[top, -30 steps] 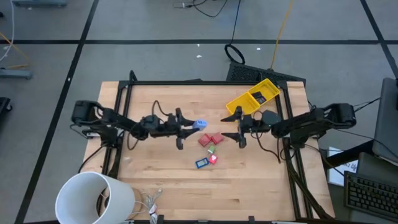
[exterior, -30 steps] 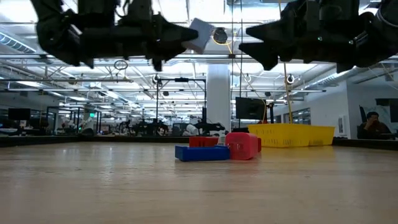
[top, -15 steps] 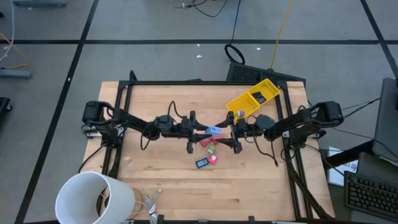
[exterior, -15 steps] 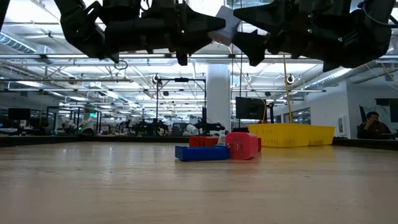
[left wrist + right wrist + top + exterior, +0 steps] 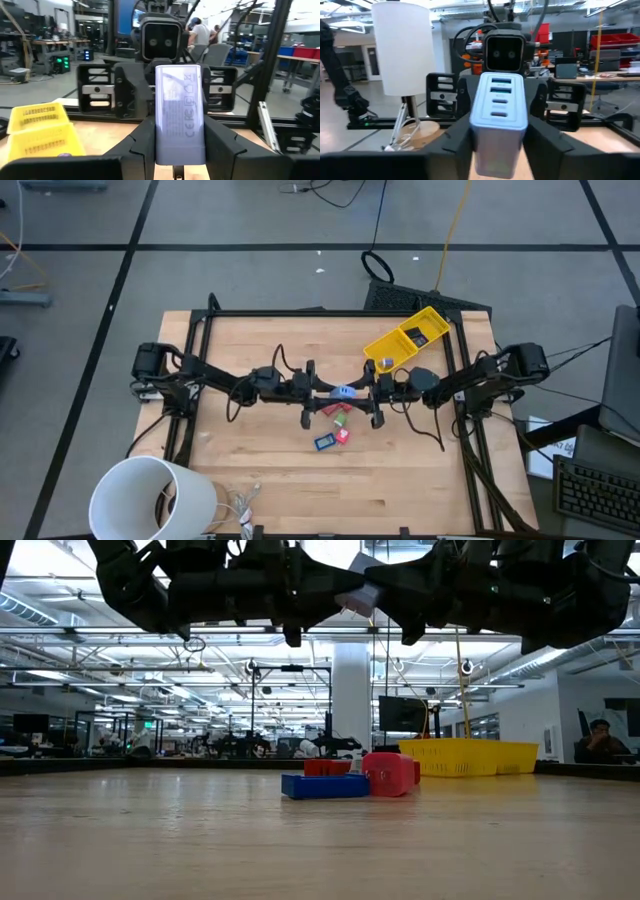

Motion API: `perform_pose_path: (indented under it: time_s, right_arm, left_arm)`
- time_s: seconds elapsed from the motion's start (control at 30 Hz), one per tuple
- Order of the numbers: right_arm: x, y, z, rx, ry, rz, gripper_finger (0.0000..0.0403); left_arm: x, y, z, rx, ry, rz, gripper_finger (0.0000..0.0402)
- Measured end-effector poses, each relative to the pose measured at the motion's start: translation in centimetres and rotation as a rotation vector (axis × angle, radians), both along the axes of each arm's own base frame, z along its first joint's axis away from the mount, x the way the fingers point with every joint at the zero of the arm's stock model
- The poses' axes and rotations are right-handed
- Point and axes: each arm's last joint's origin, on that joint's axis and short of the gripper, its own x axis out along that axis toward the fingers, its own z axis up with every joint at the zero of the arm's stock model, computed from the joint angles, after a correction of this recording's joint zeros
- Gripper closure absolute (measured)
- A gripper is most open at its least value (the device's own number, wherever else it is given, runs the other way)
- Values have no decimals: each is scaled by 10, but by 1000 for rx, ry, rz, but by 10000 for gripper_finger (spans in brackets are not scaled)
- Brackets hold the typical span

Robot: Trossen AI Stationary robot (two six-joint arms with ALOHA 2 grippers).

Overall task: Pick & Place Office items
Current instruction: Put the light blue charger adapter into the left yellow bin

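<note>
Wooden tabletop (image 5: 250,470), pale planks inside a black frame, set on grey floor; open workshop hall beyond in the low view.

Item in hand: pale blue charger block (image 5: 343,392), carried in the air above mid-table, over the loose pieces. Rectangular, rigid plastic; one face printed (image 5: 179,112), one end face carrying a column of ports (image 5: 499,100). Long axis stands roughly upright, tilted; port end up, leaning toward the right arm.

Left gripper (image 5: 326,392): fingers closed on the block's flat sides at one end, seen clamped in the left wrist view. Right gripper (image 5: 364,394): fingers bracket it from the opposite side, either side of the block in the right wrist view; whether they are pressing on it cannot be told. Judged a handover in progress.

Handling, as judged: light, stiff, not fragile, but smooth-sided and likely to slip or pivot if pinched near a corner. Best taken across the broad flat faces, well onto the body, before the other hold lets go.

On the table below: red blocks (image 5: 339,410), a blue rectangle (image 5: 324,443), a pink-red bit (image 5: 342,436), a green bit (image 5: 339,421), clustered near centre.

Elsewhere: yellow bin (image 5: 405,337) toward the far right corner; white cylinder (image 5: 150,498) at the near left corner.
</note>
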Motion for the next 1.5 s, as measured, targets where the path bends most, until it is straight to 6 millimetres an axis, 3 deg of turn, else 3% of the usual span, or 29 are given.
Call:
perform_pose_path:
  time_s: [0.07, 0.3, 0.57, 0.8, 1.03, 1.3, 1.5]
  right_arm:
    - [0, 0, 0, 5, -1, -8, 290]
    - [0, 0, -1, 10, 9, 0, 290]
    - [0, 0, -3, -1, 34, 12, 290]
    - [1, -7, -6, 21, 66, -6, 290]
    - [-3, -18, -4, 27, 143, -50, 290]
    - [-27, -35, 14, 40, 284, -136, 290]
    - [-48, -45, 17, -1, 382, -336, 290]
  left_arm:
    - [0, 1, 0, 4, 0, 10, 283]
    - [0, 1, -2, -24, 17, 47, 272]
    - [-2, 2, -1, -121, 67, 52, 121]
    - [-19, 5, 21, -82, 183, 110, 49]
    - [-38, 7, 32, -33, 322, 188, 24]
    - [-39, 7, 30, -31, 343, 190, 24]
    - [-39, 7, 30, -41, 347, 191, 34]
